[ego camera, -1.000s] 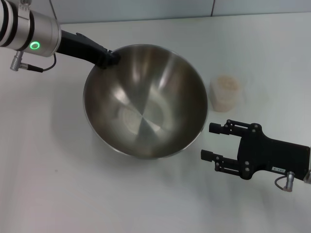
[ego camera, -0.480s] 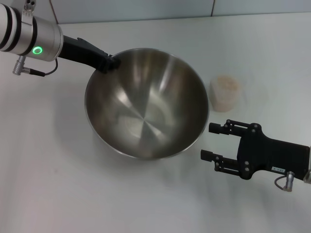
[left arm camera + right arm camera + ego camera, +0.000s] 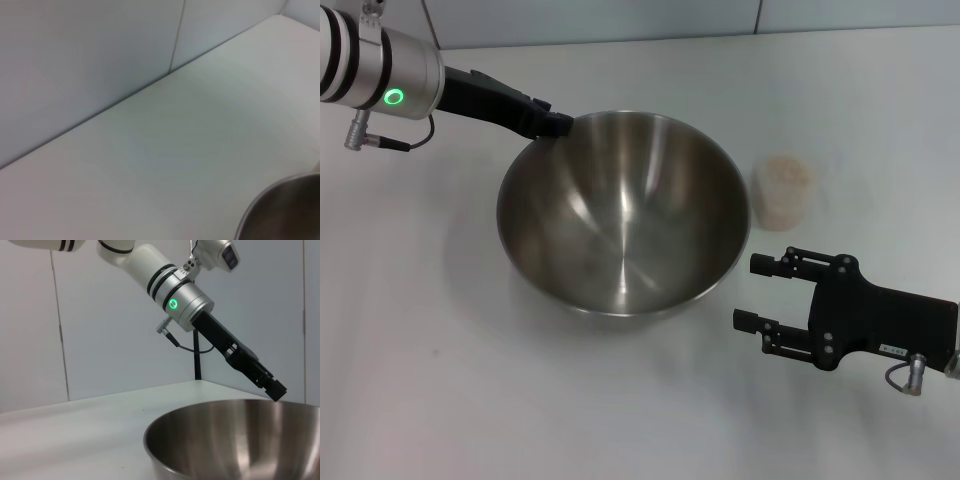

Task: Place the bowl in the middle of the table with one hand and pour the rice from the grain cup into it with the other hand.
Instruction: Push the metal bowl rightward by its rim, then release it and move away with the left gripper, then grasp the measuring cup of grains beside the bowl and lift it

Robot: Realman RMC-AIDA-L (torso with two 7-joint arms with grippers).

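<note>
The head view looks forward and down from above onto the table (image 3: pixel 440 380), taking in the whole bowl (image 3: pixel 623 215) at centre, the grain cup (image 3: pixel 783 191) to its right, and both arms entering from the sides. The left wrist view sits close above the tabletop (image 3: pixel 165 150), facing along it toward the back wall (image 3: pixel 85 55), and catches only a sliver of the bowl's rim (image 3: pixel 272 200) at one corner. The right wrist view sits low, near table height, facing across the bowl (image 3: pixel 240 440) toward the left gripper (image 3: pixel 276 388) and its arm. All three views share the bowl's rim.
</note>
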